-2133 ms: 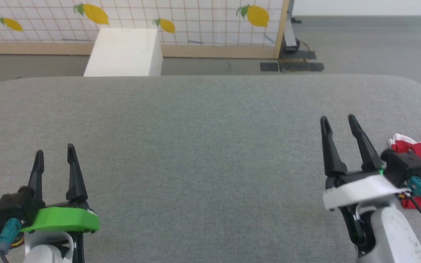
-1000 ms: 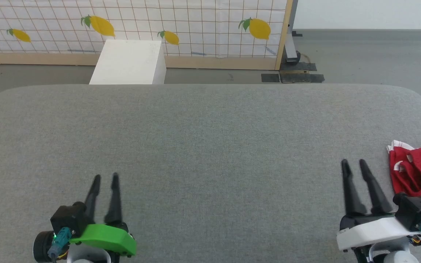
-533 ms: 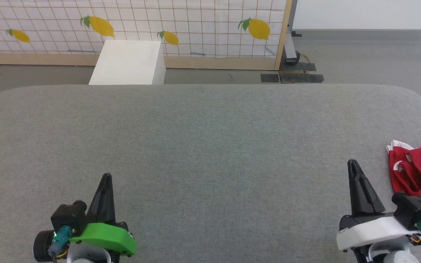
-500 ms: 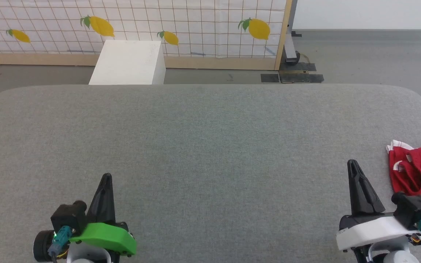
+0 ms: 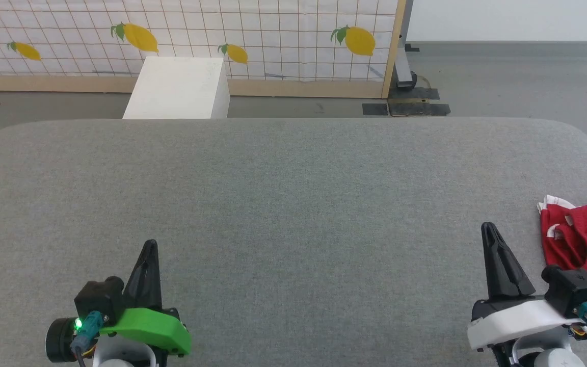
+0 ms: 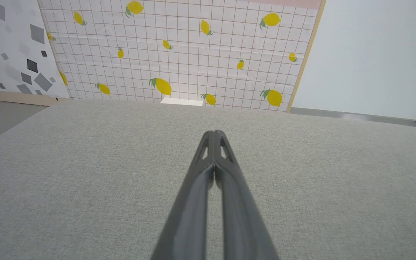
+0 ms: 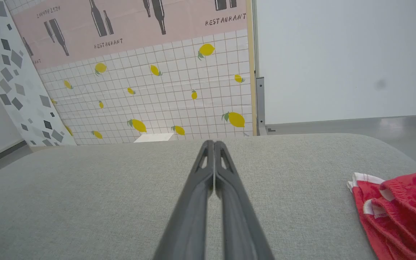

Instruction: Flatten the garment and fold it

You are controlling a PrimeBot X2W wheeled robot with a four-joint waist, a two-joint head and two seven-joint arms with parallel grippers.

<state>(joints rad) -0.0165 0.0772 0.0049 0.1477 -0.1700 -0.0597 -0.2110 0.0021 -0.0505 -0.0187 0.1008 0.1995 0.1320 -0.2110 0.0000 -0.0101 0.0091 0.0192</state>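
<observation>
1. The garment (image 5: 581, 244) is lying as a crumpled red heap with white trim bands showing. It is at the right edge of the grey padded table (image 5: 293, 193), toward the near side, and part of it is running out past the right border of the head view.
2. The right gripper (image 5: 487, 228) is sitting just left of the heap without touching it. Its two fingers are pressed together on nothing and are pointing toward the far side.
3. The left gripper (image 5: 149, 244) is sitting at the near left, well apart from the garment. It too is pinched closed and empty, over bare table.
4. By my reading the task is standing at its very start. Nothing is being flattened yet, no fold is in place, and neither gripper is reaching for the cloth.
5. The next move is calling for the right gripper to part its fingers, swing right to the heap and take one trim edge. It would then be drawing the cloth toward the middle of the table, where the left gripper can be joining in to spread it.
6. Two risks are worth watching. A sideways nudge could be pushing the heap off the right edge, and a pinch into thin, bunched cloth may be catching several layers at once.
7. A white box (image 5: 176, 86) and a lemon-print screen (image 5: 273, 30) are standing beyond the far edge, playing no part.
</observation>
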